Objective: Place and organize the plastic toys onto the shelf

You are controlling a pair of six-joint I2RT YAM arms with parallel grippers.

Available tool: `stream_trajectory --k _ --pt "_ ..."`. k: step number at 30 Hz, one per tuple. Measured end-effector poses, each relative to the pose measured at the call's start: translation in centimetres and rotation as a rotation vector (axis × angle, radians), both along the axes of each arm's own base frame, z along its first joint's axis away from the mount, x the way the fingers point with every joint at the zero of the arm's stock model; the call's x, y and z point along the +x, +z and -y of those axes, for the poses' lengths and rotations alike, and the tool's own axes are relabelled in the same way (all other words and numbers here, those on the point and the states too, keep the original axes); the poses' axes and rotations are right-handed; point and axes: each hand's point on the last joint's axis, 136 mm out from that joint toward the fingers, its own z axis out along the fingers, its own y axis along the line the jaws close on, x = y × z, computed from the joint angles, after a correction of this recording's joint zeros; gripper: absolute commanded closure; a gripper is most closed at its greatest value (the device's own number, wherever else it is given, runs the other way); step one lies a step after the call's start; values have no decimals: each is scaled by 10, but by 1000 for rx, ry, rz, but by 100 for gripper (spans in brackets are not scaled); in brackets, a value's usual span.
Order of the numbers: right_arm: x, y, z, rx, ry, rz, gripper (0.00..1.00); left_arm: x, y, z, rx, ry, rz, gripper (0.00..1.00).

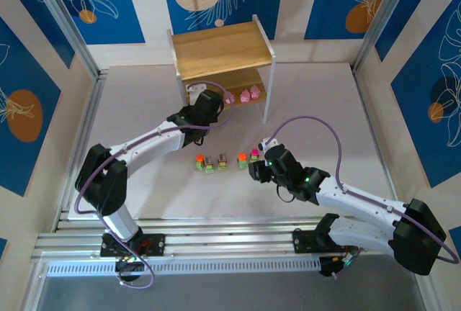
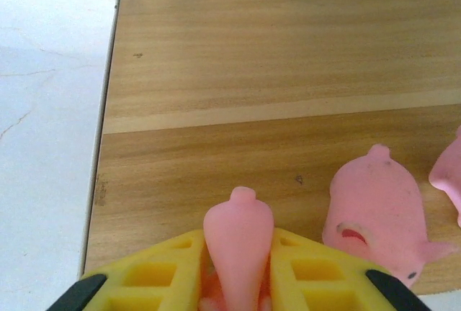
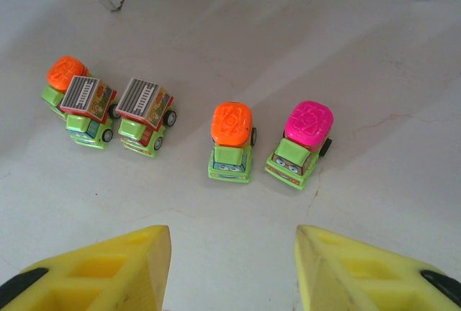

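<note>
**While one pig hangs pinched at the shelf, a careless release could spill it**

Because the pink pig (image 2: 238,217) sits over the front edge of the shelf's (image 1: 223,48) lower board (image 2: 252,59), toward its left end, letting go too soon is the main risk. I judge it could tip forward off the board onto the surface (image 3: 360,59). Whether its underside touches the wood cannot be told.

A second pig (image 2: 374,210) stands just to its right, with a third (image 2: 450,174) past that. A sideways drift of the arm would likely knock them out of line.

The left gripper (image 2: 238,242) is pressed together on the pig, rump poking out beyond the yellow fingers (image 2: 166,275). From above, this gripper (image 1: 207,102) reaches in at the shelf's front left leg.

Five green trucks wait mid-surface, between the shelf and the near edge: an orange-topped truck (image 3: 232,125), a pink-topped truck (image 3: 308,124) beside it, and a tight cluster of three (image 3: 108,106) further left.

The right gripper (image 3: 234,253) hovers on their near side, jaws spread and holding nothing. Reaching into the cluster may shove those wheeled toys away.
</note>
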Motion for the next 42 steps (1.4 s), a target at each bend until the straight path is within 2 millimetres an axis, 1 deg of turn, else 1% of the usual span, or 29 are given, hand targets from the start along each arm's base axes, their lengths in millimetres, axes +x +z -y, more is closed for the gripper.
stream_trajectory --k 4,11,18,21,25,30,36,42 --pt "0 0 0 -1 0 -1 51 4 -2 1 1 4 -1 75" --pt "1 0 -2 -2 1 -3 51 14 2 7 -11 8 13 72" --pt "2 2 -2 2 1 -3 51 18 -2 8 -11 19 14 67" --pt "2 1 -2 2 3 -4 51 18 -2 8 -9 23 17 63" --pt "1 1 -3 2 5 -6 51 18 -3 7 -11 32 17 55" --pt "1 -3 -3 -6 7 -17 51 19 -3 7 -20 36 22 50" --pt "1 -3 -4 -3 10 -21 51 13 0 9 -6 26 37 49" --pt "1 -3 -4 -3 10 -21 51 0 16 18 14 3 81 45"
